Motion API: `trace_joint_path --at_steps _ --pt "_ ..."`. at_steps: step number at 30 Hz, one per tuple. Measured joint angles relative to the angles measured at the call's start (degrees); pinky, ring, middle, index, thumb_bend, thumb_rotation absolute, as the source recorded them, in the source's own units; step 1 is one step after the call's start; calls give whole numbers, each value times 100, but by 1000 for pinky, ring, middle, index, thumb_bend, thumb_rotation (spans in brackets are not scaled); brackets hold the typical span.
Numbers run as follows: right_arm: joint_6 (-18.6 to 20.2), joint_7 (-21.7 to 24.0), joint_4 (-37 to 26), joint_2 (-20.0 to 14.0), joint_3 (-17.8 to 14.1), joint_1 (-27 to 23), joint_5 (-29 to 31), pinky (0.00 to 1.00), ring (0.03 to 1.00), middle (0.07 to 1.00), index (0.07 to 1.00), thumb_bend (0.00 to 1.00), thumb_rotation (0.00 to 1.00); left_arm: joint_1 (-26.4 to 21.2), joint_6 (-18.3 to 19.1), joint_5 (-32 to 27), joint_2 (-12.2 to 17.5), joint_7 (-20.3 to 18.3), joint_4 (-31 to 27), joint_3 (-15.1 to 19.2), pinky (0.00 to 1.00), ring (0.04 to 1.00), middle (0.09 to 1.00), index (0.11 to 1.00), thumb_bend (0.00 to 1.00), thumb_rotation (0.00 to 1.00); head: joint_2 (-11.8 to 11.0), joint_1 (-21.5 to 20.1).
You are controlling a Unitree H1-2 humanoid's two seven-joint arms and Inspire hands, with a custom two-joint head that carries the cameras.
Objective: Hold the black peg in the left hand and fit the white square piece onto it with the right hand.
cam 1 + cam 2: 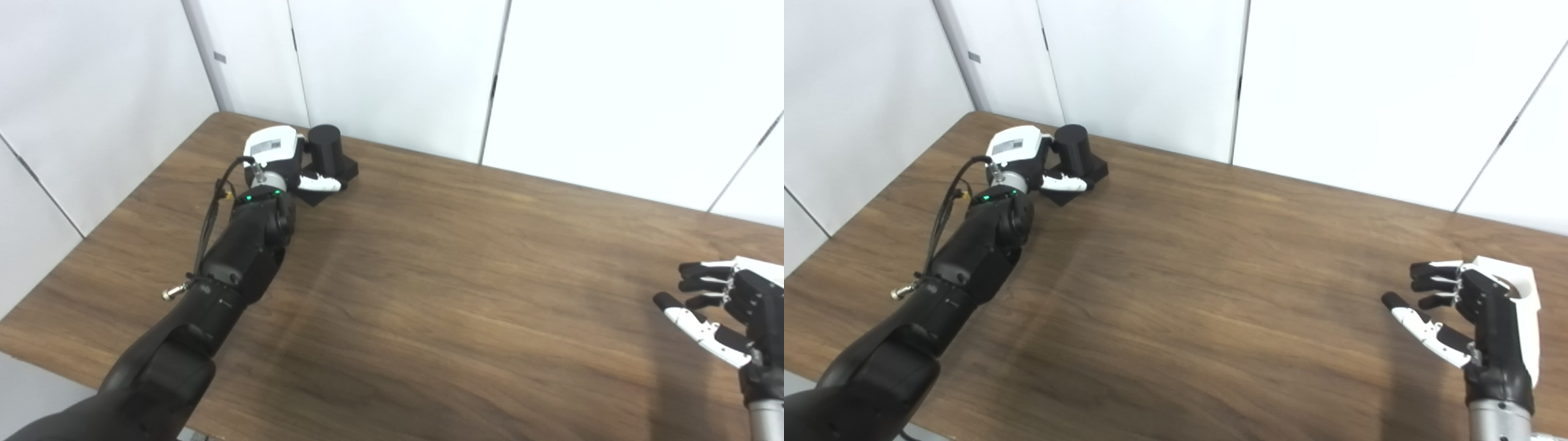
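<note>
Black peg (327,156) stands upright on its square base at the far left of the tabletop (429,275). Left hand (278,160) is wrapped against it, thumb across the base; grip firmness unclear, so lifting could tip it. Right hand (1464,312) is open and empty; white square piece partly visible behind it.

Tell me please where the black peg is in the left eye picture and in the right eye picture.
Left eye view: black peg stands upper left of centre, at the table's far edge, against the left hand.
Right eye view: same peg, further to the left.
Shared landmark: the vertical wall seam right of the peg.
</note>
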Motion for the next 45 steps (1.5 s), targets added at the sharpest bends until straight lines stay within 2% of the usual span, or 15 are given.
trace_joint_path --at_steps 8,17,24,29,30,33,36,45 --pt "-34 -3 1 -2 -5 6 28 422 541 612 488 495 115 -18 2 -46 -5 -1 253 -161 762 919 914 777 898 573 26 -26" --pt "-90 -8 1 -2 -10 11 56 420 536 608 488 495 114 -18 3 -56 1 -46 277 -240 756 914 899 756 885 515 53 -35" --pt "-91 -6 0 -2 -17 16 92 430 541 614 488 494 115 -19 2 -67 1 -96 269 -189 696 881 891 717 805 383 70 -35" --pt "-91 -5 -1 -3 -19 34 90 424 537 615 488 494 114 -17 -10 -224 0 106 206 -123 665 854 872 643 761 252 114 -9" --pt "-91 -5 0 -3 -19 38 89 425 537 615 488 494 114 -12 -15 -266 0 139 203 -106 657 845 865 555 618 148 114 -9" --pt "-94 -4 0 -8 -20 40 88 419 532 613 488 494 114 62 -74 -492 -1 356 112 12 660 844 858 493 531 76 132 -9" --pt "-95 -4 0 -20 -23 40 90 420 531 614 488 494 114 130 -102 -714 -1 435 49 96 661 840 852 485 524 64 132 -9" --pt "-94 4 0 -23 -37 39 111 407 525 615 488 494 115 212 -228 -991 29 504 -39 66 650 844 850 485 523 65 158 -9"
